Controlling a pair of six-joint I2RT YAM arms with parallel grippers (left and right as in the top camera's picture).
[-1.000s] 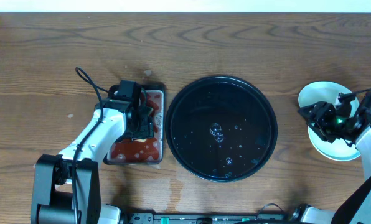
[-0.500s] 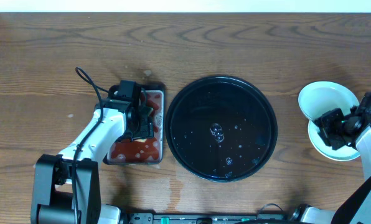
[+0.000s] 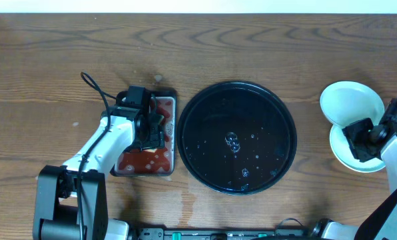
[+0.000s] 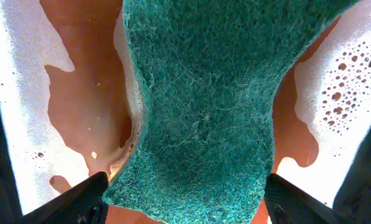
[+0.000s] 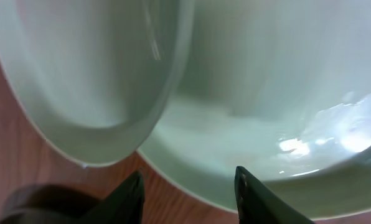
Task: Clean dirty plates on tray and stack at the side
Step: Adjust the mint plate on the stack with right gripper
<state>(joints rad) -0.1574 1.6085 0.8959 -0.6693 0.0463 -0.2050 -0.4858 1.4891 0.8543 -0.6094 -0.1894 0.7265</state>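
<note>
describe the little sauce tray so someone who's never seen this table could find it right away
From the large round black tray mid-table, look just to its left: a small rectangular metal tray lies there under the left gripper and its green scouring pad. It alone is rectangular and holds red sauce; the pale plates are round.

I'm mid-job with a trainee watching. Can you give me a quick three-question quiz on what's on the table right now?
1. True or false: a plate sits on the black tray.
2. The plates lie: A) on the tray, B) on the tabletop right of it, C) left of it.
3. Fill in: the left gripper is closed on a green ____.

Key: 1 false, the tray holds only droplets. 2 B, two pale plates overlap there. 3 sponge.
</note>
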